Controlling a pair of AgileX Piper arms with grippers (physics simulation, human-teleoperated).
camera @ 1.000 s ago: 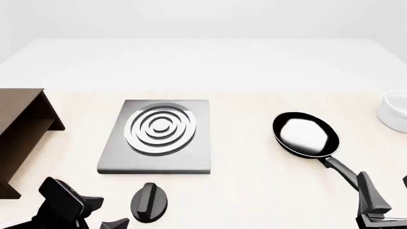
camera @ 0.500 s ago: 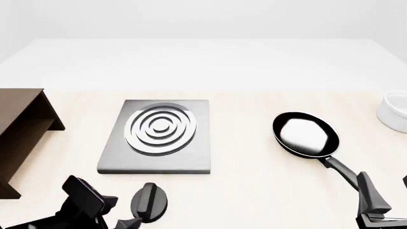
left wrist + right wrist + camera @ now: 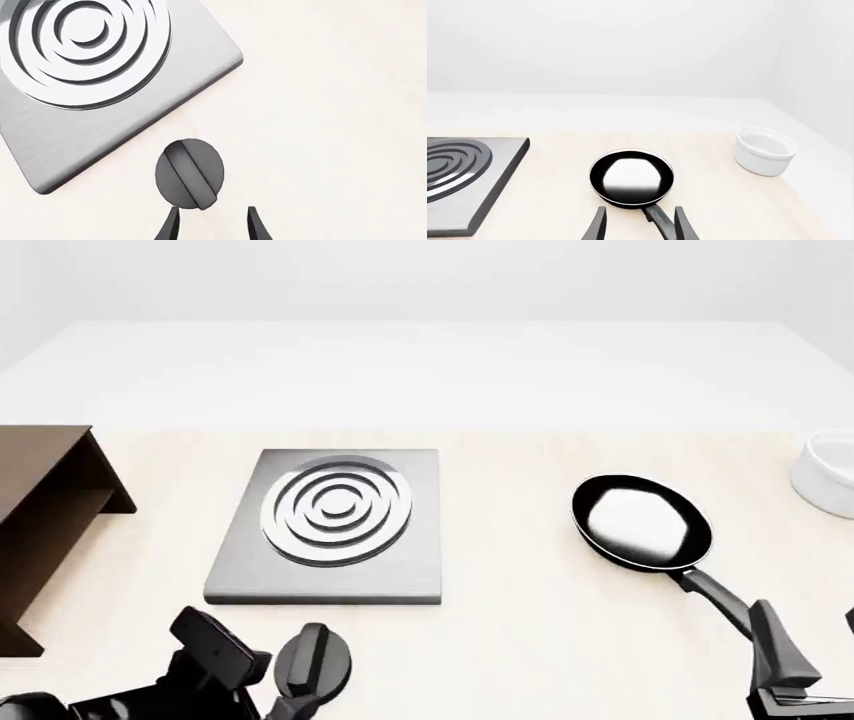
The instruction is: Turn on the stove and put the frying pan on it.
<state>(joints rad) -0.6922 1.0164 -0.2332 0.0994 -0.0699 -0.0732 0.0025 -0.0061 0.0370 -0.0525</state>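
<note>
We see our left gripper (image 3: 210, 225) spread apart just short of the knob (image 3: 189, 173) near the stove (image 3: 327, 525), frying pan (image 3: 641, 520) right of the stove, our right gripper (image 3: 637, 225) spread apart astride its handle (image 3: 657, 217).

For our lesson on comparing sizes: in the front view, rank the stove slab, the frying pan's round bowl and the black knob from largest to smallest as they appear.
1. Stove slab, clearly largest.
2. Frying pan bowl.
3. Knob, smallest, though it sits nearest the camera and the left gripper partly hides it.
</note>
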